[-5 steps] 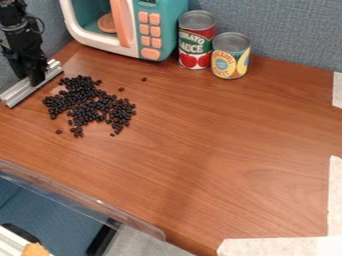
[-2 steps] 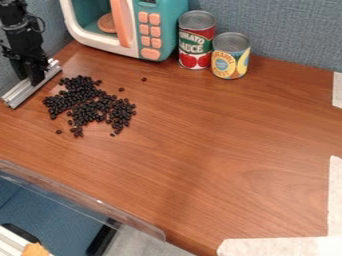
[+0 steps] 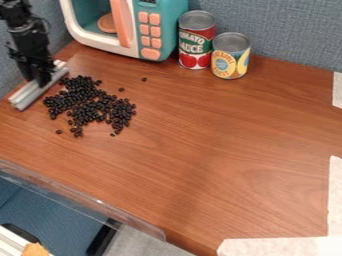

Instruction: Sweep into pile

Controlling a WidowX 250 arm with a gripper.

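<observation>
Fingers of my black gripper (image 3: 40, 79) are closed on a long silver metal bar (image 3: 32, 93), parted only by what they grip, at the upper left of the brown wood-grain table (image 3: 220, 130). I hold the bar low at the tabletop, slanting from its near left end up to its far right end. At the lower left, beyond the table, a tan-orange piece (image 3: 33, 250) shows near the corner, and a clear plastic strip (image 3: 83, 196) runs slantwise along the table's near edge.

Just right of my bar lie the small, round black beans (image 3: 85, 102), in one loose, uneven patch with ragged sides. A few sit apart: one near the patch's lower left, two off its upper right.

Behind them stands a toy microwave (image 3: 172, 32), teal with a white front frame, a salmon handle and salmon buttons, a round orange disc (image 3: 107, 23) inside. Right of it stands a tall red-and-green can (image 3: 196, 42), upright, and just beside that a shorter yellow-and-blue can (image 3: 230, 59), also upright. Blue-grey fabric panelling (image 3: 287, 32) rises behind. Strips of off-white tape (image 3: 334, 195) mark the table's right side and near right corner.
</observation>
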